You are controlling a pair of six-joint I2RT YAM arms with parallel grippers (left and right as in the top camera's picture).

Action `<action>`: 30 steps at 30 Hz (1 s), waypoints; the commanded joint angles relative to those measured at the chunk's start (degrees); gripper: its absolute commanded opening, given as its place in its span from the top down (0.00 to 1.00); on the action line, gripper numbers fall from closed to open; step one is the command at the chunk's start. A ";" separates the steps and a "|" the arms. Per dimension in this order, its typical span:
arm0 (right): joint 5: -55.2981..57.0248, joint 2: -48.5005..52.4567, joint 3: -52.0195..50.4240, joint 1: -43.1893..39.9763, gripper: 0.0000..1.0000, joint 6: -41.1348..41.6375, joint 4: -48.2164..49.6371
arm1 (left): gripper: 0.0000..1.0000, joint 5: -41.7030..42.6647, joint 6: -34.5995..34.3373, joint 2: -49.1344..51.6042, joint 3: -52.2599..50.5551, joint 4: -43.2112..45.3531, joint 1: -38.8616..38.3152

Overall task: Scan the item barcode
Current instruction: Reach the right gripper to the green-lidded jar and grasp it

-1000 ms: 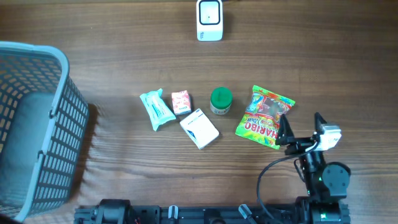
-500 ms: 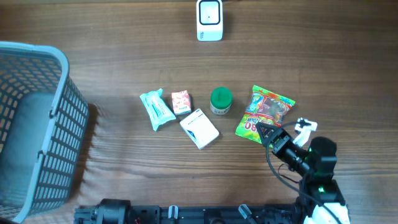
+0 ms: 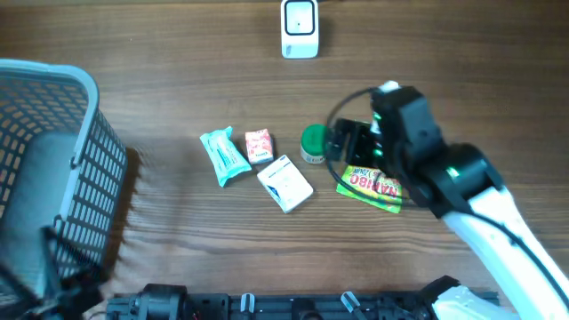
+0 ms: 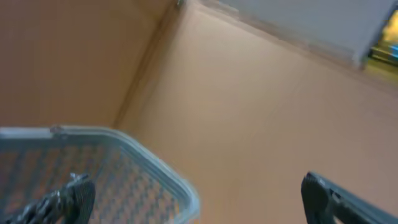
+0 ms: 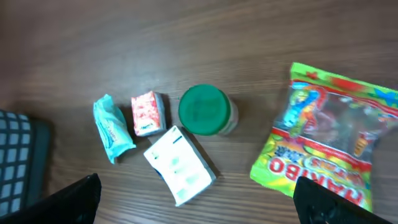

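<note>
Five items lie mid-table: a teal packet [image 3: 223,156], a small red pack [image 3: 258,145], a white box [image 3: 285,183], a green-lidded jar [image 3: 315,143] and a Haribo bag [image 3: 373,184]. The white scanner [image 3: 300,28] stands at the far edge. My right gripper [image 3: 343,142] hovers open above the bag's left side, next to the jar. In the right wrist view the right gripper [image 5: 202,205] holds nothing; the jar [image 5: 204,111], white box [image 5: 179,165] and bag [image 5: 329,143] lie below it. My left gripper [image 4: 193,205] is open and empty beside the basket's rim [image 4: 155,168].
A grey mesh basket [image 3: 84,133] fills the left side of the table. The left arm shows as a dark blur [image 3: 62,276] over the basket's near corner. The right arm's white link [image 3: 498,222] crosses the lower right.
The right arm has swung up from the near right edge to above the Haribo bag, close to the jar. The left arm has come into view at the basket's near corner.
</note>
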 commanded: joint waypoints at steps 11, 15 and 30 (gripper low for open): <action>0.55 14.43 5.40 0.61 0.00 -0.76 2.97 | 0.00 22.32 -1.95 -0.20 -25.29 -3.82 -0.37; 0.57 26.99 19.06 0.70 0.00 -1.55 -6.67 | 0.00 24.39 -1.79 -0.20 -29.40 -1.84 -0.37; -2.49 45.86 23.08 0.81 0.00 2.60 -7.93 | 0.00 24.61 -1.81 -0.20 -35.45 -4.26 -0.37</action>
